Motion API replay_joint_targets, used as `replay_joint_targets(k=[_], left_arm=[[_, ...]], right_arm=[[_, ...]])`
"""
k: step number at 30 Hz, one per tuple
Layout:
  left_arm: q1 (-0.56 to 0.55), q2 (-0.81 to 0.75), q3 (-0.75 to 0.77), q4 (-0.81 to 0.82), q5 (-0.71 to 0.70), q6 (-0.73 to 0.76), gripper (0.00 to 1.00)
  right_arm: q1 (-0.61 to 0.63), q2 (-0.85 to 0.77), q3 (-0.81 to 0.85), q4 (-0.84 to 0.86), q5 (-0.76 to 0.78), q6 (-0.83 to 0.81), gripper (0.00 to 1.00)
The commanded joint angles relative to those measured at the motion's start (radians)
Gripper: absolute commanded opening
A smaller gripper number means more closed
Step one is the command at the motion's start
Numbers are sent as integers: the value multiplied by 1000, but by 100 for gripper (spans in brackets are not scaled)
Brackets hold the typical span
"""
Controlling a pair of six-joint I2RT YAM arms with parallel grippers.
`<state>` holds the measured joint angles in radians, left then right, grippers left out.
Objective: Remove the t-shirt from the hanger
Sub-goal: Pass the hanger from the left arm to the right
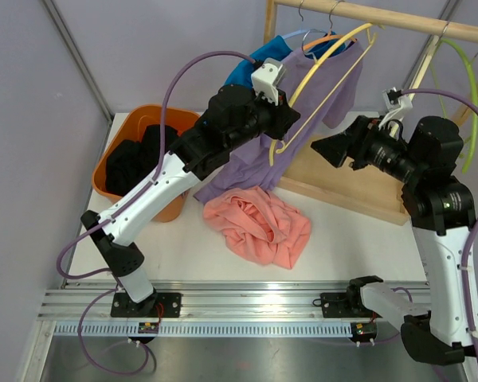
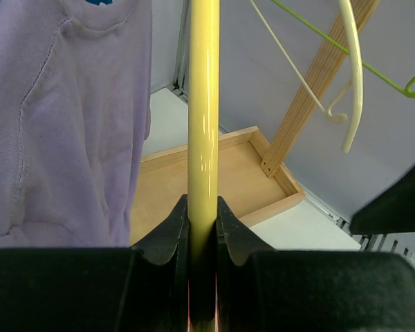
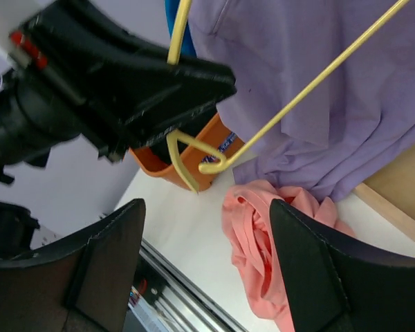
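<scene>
T-shirt (image 1: 338, 99), purple, hangs on orange hanger, upper centre of top view. Left pincer (image 2: 203, 207) clamped tight on the bare yellow hanger's bar. Right pincer (image 3: 207, 256) gapes wide, empty, facing the cloth. Advice: hold hanger steady; right should go up to the hanger and grip it.

hanger (image 2: 203, 104) before t-shirt (image 1: 247, 171), bin (image 1: 102, 173) at left
</scene>
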<state>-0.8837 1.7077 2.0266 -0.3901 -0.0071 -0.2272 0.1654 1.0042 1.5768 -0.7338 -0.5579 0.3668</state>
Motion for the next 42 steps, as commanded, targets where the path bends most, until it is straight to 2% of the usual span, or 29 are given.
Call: replay_joint_targets(k=[1,15,19,25,30,37,42], left_arm=[[-4,-46,-37,135,2,-47,0],[-20,-65,-74,181,33,-80,0],[-26,-63,-81,183,32,-89,0],[-32,-65,-92,192,30,-93,0],[-37,-59,-91,201,38,-103,0],[-50,-57,-94,208,30,-101,0],[-63,-59,-100,203,18,-89,0]], right_arm=[[-3,46,29,167,47,214,79],[-3,198,104,372,6,363,63],[-3,234,100,441,-5,414,56],[17,263,103,464,-10,428,52],[42,274,98,465,-5,448,39],[56,287,72,455,9,491,26],[57,292,81,445,19,497,26]])
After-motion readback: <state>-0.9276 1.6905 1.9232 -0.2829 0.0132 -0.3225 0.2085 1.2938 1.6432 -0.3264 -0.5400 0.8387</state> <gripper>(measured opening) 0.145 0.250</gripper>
